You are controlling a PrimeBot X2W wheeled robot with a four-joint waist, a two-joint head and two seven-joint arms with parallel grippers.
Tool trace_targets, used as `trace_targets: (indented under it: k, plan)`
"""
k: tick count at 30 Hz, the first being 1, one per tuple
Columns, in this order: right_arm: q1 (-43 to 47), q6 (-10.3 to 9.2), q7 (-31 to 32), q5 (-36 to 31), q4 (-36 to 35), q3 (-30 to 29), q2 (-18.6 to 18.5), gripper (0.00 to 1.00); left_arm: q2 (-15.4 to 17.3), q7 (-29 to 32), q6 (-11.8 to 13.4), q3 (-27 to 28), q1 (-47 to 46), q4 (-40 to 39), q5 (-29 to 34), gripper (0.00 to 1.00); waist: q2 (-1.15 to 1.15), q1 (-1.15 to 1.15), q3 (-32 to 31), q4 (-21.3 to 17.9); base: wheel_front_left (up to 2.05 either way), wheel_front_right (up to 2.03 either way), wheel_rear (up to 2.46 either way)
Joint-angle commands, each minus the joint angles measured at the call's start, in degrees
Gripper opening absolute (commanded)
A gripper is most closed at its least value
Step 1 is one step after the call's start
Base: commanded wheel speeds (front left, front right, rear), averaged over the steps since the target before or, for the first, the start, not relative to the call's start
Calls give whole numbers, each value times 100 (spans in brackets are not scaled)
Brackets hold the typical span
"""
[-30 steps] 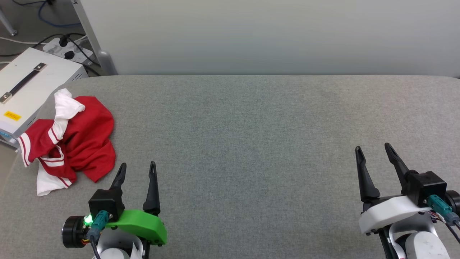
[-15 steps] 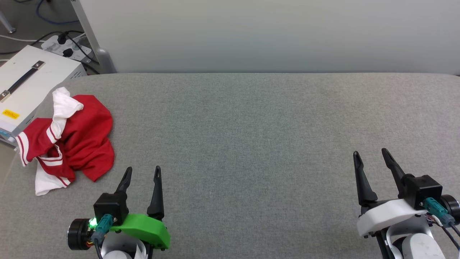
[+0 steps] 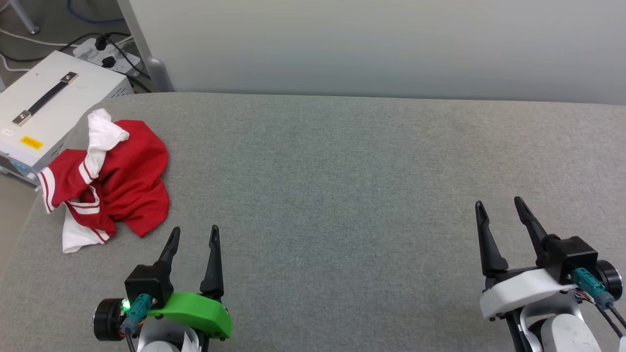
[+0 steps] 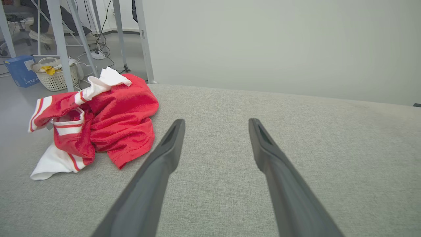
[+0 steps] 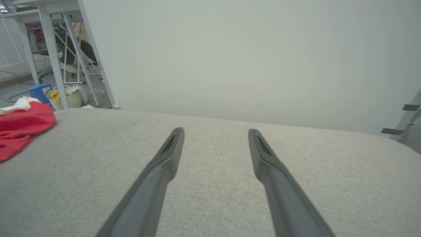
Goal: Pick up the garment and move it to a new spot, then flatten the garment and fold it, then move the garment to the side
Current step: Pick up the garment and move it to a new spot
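Item: garment, being left crumpled, unlifted; every step outstanding. The left gripper and right gripper are being held wide, empty.

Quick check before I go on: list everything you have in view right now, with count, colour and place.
garment: one, red with white sleeves and striped trim, crumpled at the work surface's left end.
work surface: one, grey fabric, across the head view.
wall panel: one, pale grey, behind the surface.
equipment box: one, white with black handle, beside the surface's left end.
power strip: one, white, on the floor behind that box.
basket: one, pale, on the floor beyond the garment.
left end effector: one, dark fingers, green mount, open, near the garment, apart from it.
right end effector: one, dark fingers, white mount, open, over the surface's right part.
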Motion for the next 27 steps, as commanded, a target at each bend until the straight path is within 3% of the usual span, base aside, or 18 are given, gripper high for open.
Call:
trace_targets:
  k: [1,27]
  plan:
    - [-89,-4,-64,17,10,46,-4,100,-21,-66,-14,4,-56,29,-30,100,57,0,15,159,0,0,0]
    - [-17,-4,-305,132,165,568,-5,100,-26,-309,-87,138,96,158,-125,100,69,0,-142,1922,0,0,0]
